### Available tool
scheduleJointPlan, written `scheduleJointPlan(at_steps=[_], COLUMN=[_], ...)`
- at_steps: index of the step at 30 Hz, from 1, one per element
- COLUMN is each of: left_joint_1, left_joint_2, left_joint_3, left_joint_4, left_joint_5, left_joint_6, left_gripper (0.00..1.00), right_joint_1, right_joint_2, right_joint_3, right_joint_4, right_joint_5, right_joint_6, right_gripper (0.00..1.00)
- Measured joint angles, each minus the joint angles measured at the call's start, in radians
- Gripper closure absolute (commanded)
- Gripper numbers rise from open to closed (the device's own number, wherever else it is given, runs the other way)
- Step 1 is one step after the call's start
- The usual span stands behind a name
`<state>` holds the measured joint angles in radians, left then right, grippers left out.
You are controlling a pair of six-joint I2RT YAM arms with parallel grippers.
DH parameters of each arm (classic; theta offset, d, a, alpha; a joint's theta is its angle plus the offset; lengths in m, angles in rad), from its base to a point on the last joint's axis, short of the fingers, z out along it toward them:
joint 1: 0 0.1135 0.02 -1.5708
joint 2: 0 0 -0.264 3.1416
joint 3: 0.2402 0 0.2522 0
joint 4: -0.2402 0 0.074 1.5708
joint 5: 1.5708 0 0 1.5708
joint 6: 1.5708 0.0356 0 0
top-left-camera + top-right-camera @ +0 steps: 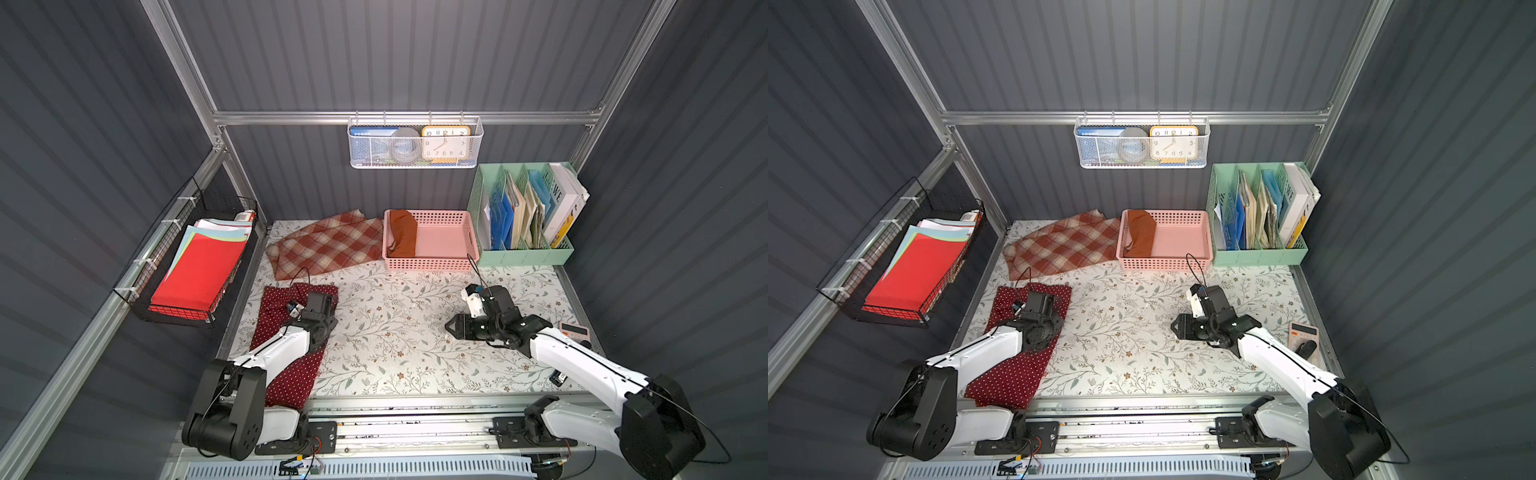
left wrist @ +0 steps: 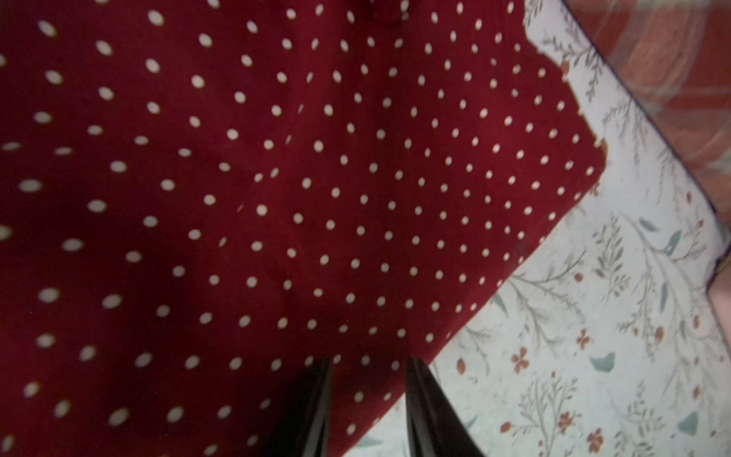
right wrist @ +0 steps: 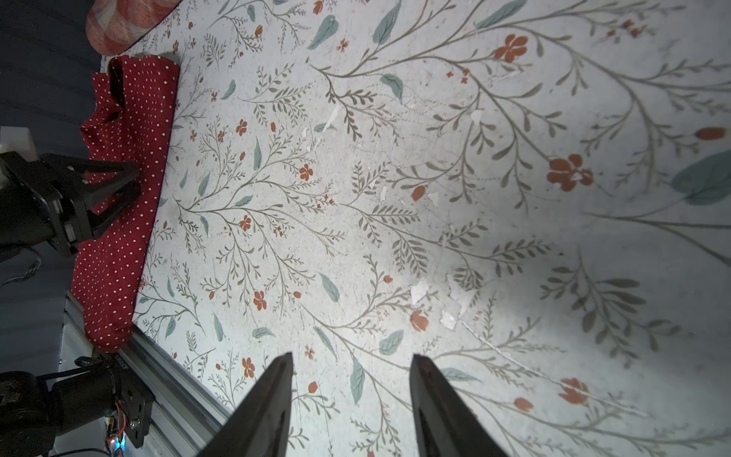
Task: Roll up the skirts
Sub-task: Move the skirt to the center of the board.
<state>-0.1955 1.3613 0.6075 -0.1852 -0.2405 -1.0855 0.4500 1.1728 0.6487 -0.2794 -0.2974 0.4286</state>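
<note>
Left wrist cam: L claw (image 2: 368,362) sat part-open at right edge of polka-dot skirt (image 2: 277,178), prob limp/light, I'd pinch there; R claw (image 3: 353,357) open, empty.

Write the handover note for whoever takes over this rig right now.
Left gripper: jaws partly apart, low over an edge of the polka-dot skirt; no grip evident.
Right gripper: open, empty, above the bare table.
Skirts: the polka-dot skirt lies stretched out along the table's left side, unrolled. The plaid skirt is spread flat at the back left. The rust-orange skirt sits bundled in the left end of the pink basket.
Done: the rust-orange one, apparently.
Left: roll the polka-dot skirt, then the plaid.
</note>
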Motion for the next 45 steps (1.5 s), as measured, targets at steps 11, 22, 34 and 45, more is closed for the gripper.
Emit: scheduleJointPlan(at_steps=[11,22,34,45], left_joint_1=[0.084,0.003,-0.659,-0.844], left_joint_2=[0.172,0.267,0.447,0.514], left_joint_3=[0.093,0.039,0.125,0.232], left_joint_4=[0.137,0.455,0.674,0.684], left_joint_5=[0.034,0.153,0.227,0.529], left_joint_6=[-0.011,-0.059,-0.254,-0.05], left_gripper=[0.58,0.7,0.83,0.3], right_joint_1=[0.0,0.0,-0.005,-0.039], right_joint_2=[0.03,0.05,-0.037,-0.07], right_joint_3=[0.0,0.029,0.109,0.135], right_joint_4=[-0.008,-0.065,-0.145,-0.198], right_joint_5=[0.014,0.048,0.17,0.313], right_joint_6=[-0.003,-0.016,-0.018,0.018], right_gripper=[0.48,0.48,0.48,0.47])
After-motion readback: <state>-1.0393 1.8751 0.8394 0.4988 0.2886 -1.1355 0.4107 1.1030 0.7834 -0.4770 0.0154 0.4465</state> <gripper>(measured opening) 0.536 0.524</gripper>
